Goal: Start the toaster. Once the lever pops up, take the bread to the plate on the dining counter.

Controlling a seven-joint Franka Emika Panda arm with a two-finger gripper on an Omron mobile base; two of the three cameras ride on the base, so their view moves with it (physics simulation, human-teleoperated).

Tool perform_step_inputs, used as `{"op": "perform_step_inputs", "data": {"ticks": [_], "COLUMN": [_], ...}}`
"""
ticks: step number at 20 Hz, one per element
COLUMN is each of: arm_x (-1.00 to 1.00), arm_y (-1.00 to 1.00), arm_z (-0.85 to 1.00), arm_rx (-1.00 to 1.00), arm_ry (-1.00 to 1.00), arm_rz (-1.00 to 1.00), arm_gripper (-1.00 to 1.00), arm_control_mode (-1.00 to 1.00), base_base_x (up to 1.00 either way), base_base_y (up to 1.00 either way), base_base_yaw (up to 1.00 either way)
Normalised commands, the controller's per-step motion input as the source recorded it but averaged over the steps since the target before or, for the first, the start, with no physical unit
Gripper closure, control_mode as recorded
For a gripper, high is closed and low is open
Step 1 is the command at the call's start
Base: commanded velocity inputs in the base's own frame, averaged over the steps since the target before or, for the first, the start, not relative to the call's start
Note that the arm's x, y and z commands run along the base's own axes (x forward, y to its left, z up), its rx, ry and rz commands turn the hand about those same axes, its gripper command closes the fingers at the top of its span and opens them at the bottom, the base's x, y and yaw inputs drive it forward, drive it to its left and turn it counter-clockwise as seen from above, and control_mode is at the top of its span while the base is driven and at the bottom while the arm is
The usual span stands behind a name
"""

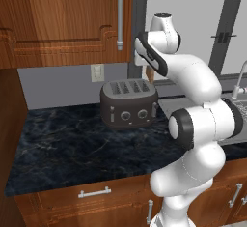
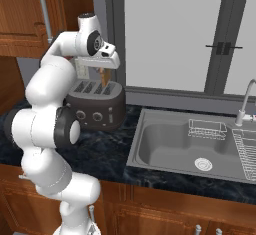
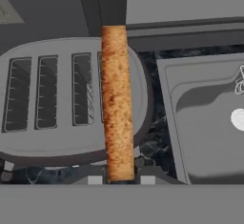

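And here we are in a home kitchen, no mistaking it. Warm brown wooden wall cabinets (image 1: 62,18) hang up top with a long silver bar handle (image 1: 120,18), and below the dark veined marble surface (image 1: 72,148) sit matching drawers with silver pulls (image 1: 94,192). There's a four-slot toaster (image 1: 129,104) standing on that surface against a grey wall with a pale socket plate (image 1: 97,72). Over to the side, a stainless steel sink (image 2: 190,151) is sunk into the marble, drain and wire rack (image 2: 207,128) inside, a curved tap (image 2: 246,104) at its edge. Behind it runs a big window (image 2: 170,34) with dark frames.
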Motion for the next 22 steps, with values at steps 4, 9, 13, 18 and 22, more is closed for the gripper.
{"op": "perform_step_inputs", "data": {"ticks": [4, 9, 13, 18, 22], "arm_x": [-0.2, -0.34, -0.5, -0.77, -0.86], "arm_y": [0.0, 0.0, -0.1, -0.32, -0.28], "arm_z": [0.06, 0.09, 0.17, 0.09, 0.07], "arm_rx": [0.0, 0.0, 0.0, 0.0, 0.0], "arm_ry": [0.0, 0.0, 0.0, 0.0, 0.0], "arm_rz": [0.0, 0.0, 0.0, 0.0, 0.0], "arm_gripper": [1.0, 1.0, 1.0, 1.0, 1.0], "arm_control_mode": [-1.0, -1.0, -1.0, -1.0, -1.0], "base_base_x": [0.0, 0.0, 0.0, 0.0, 0.0], "base_base_y": [0.0, 0.0, 0.0, 0.0, 0.0], "base_base_yaw": [0.0, 0.0, 0.0, 0.0, 0.0]}}
